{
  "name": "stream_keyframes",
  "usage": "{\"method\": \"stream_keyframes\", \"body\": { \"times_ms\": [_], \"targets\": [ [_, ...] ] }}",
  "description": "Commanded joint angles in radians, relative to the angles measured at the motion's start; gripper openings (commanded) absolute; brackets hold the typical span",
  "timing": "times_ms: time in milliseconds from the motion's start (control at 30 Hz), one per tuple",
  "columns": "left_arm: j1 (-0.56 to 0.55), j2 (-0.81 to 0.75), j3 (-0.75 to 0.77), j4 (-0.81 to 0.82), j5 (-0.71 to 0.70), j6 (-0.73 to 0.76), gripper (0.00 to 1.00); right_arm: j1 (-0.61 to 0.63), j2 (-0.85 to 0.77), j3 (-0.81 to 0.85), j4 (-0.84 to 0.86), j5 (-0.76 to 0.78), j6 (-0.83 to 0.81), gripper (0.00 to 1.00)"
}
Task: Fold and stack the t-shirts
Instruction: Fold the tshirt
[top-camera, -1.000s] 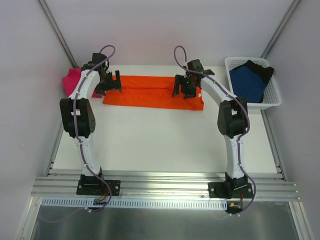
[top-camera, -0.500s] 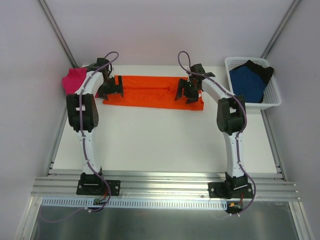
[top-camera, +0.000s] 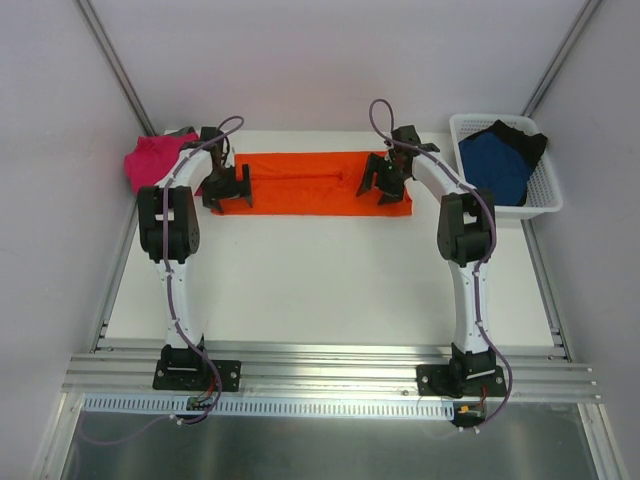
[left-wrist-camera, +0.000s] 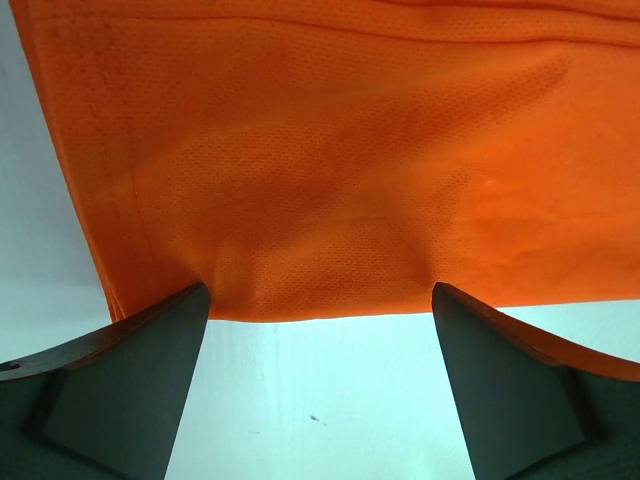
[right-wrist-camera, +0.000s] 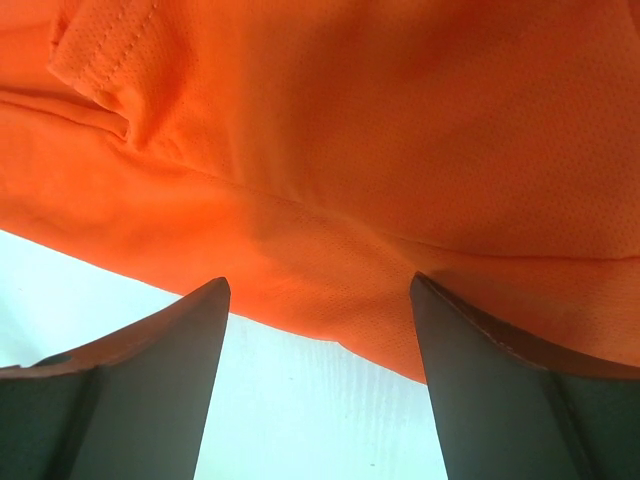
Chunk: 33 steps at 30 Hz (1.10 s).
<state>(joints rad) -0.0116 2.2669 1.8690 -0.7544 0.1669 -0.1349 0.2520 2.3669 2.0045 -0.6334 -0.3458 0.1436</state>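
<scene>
The orange t-shirt (top-camera: 310, 182) lies folded into a long strip at the far side of the table. My left gripper (top-camera: 228, 187) is open over its left end; in the left wrist view the shirt's near edge (left-wrist-camera: 330, 200) lies just past the open fingers. My right gripper (top-camera: 385, 180) is open over the shirt's right end, its fingers straddling the near hem (right-wrist-camera: 330, 230). The magenta-pink t-shirt (top-camera: 152, 160) is bunched at the far left. The dark blue t-shirt (top-camera: 495, 165) and the black t-shirt (top-camera: 528, 138) lie in the basket.
The white mesh basket (top-camera: 548, 200) stands at the far right of the table. Grey walls close in the left, right and back. The aluminium rail with both arm bases runs along the near edge (top-camera: 330, 375).
Both grippers have moved down toward the table, and the orange shirt still lies about where it was. Both stay open.
</scene>
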Motion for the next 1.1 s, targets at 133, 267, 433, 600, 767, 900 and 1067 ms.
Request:
{"method": "stream_keyframes", "body": {
  "times_ms": [133,267,433,600,767,900,1067],
  "targets": [
    [-0.053,-0.073,-0.158,-0.042,0.092,0.008,0.95,-0.04,0.032,0.068,0.0,-0.015,0.025,0.77],
    [-0.097,-0.153,-0.308,-0.045,0.108,-0.005,0.95,-0.049,0.048,0.102,0.008,-0.021,0.028,0.78],
    [-0.191,-0.256,-0.458,-0.025,0.097,-0.014,0.97,-0.056,0.06,0.132,0.014,-0.032,0.031,0.78],
    [-0.261,-0.377,-0.573,-0.016,0.085,-0.012,0.97,-0.065,0.068,0.151,0.021,-0.044,0.034,0.78],
    [-0.286,-0.472,-0.538,-0.025,0.025,0.018,0.97,-0.069,0.037,0.158,0.038,-0.065,0.036,0.78],
    [-0.278,-0.463,-0.406,-0.04,-0.052,0.06,0.97,-0.066,-0.034,0.145,0.044,-0.081,0.036,0.8],
    [-0.248,-0.359,-0.191,-0.048,-0.069,0.083,0.98,-0.063,-0.132,0.071,0.052,-0.104,0.066,0.8]
  ]
}}
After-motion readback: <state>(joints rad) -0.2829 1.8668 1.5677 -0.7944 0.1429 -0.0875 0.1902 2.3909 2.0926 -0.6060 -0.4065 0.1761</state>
